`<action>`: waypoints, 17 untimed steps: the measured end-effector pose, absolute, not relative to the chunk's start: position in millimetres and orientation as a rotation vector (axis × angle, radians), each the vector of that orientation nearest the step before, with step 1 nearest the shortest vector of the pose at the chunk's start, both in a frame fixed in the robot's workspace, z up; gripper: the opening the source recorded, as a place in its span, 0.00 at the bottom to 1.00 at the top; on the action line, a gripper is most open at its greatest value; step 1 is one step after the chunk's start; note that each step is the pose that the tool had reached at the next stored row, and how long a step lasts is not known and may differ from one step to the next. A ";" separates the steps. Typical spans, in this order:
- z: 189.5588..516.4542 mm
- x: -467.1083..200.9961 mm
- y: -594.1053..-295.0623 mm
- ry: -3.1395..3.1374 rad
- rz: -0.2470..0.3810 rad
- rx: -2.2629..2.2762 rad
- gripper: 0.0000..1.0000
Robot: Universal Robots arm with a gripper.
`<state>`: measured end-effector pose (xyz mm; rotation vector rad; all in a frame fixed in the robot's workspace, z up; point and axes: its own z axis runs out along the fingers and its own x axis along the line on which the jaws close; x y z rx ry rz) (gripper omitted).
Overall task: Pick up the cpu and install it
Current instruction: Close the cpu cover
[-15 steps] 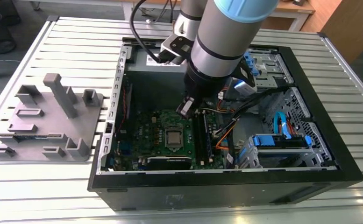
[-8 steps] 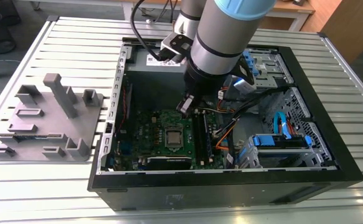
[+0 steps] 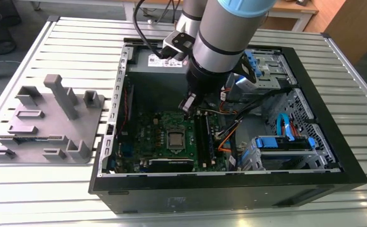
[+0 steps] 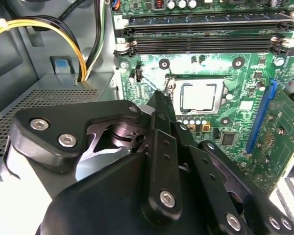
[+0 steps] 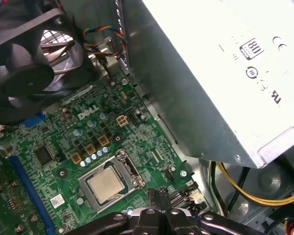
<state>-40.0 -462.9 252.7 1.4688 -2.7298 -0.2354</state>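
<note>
Silver cpu (image 5: 105, 184) already seated in socket on motherboard (image 5: 137, 147), retention frame around it. Gripper (image 5: 159, 193) hovers just beside socket, clear of chip; fingers (image 4: 162, 110) pressed together, holding nothing. Pick and placement look done; latch status can't tell.

The silver-grey cpu (image 5: 106, 185) sits on a green motherboard (image 5: 63, 147); black gripper (image 4: 159, 98), yellow cables (image 4: 44, 29).

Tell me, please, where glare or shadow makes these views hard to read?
First wrist view: the power supply casing is washed out white, while the cpu stays clear. Second wrist view: the gripper is a dark mass; the cpu glints. Exterior view: the case interior sits in shade.
</note>
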 end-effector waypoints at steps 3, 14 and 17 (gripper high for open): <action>252.7 -39.6 -461.9 -2.730 -0.235 1.469 0.11; 263.0 -39.0 -461.8 -2.727 -0.238 1.467 0.11; 263.2 -38.9 -463.8 -2.725 -0.238 1.469 0.11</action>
